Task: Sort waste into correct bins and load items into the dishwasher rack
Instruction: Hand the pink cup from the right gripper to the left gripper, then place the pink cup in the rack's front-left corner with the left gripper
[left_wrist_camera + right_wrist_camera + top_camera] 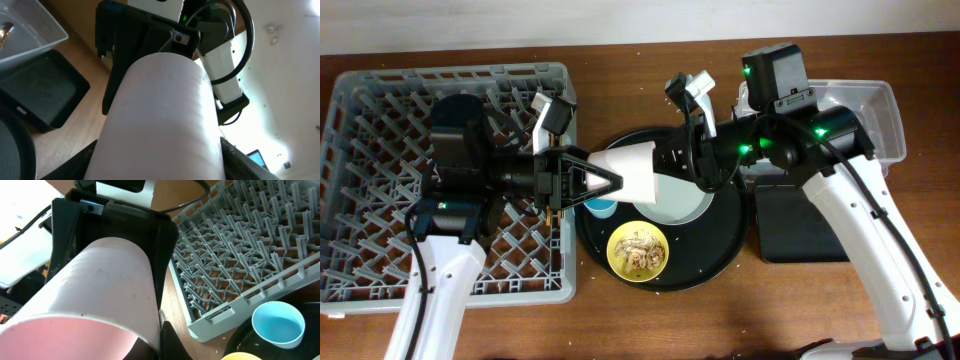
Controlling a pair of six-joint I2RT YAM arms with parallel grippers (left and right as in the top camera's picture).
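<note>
The pink cup (632,170) hangs on its side above the round black tray's left rim, held between both arms. My left gripper (603,180) is closing around its base end; the cup (165,115) fills the left wrist view between the fingers. My right gripper (672,168) is shut on its rim, one finger (167,345) against the wall of the cup (100,285). The light blue cup (602,208) (278,322), the yellow bowl (638,249) with beige scraps and the grey plate (688,207) sit on the tray. The tissue is out of view.
The grey dishwasher rack (380,120) (240,255) stands at the left, its near corner beside the round black tray (720,250). The clear tub (875,110) (30,30) and the shallow black tray (800,225) (45,90) lie at the right, under the right arm.
</note>
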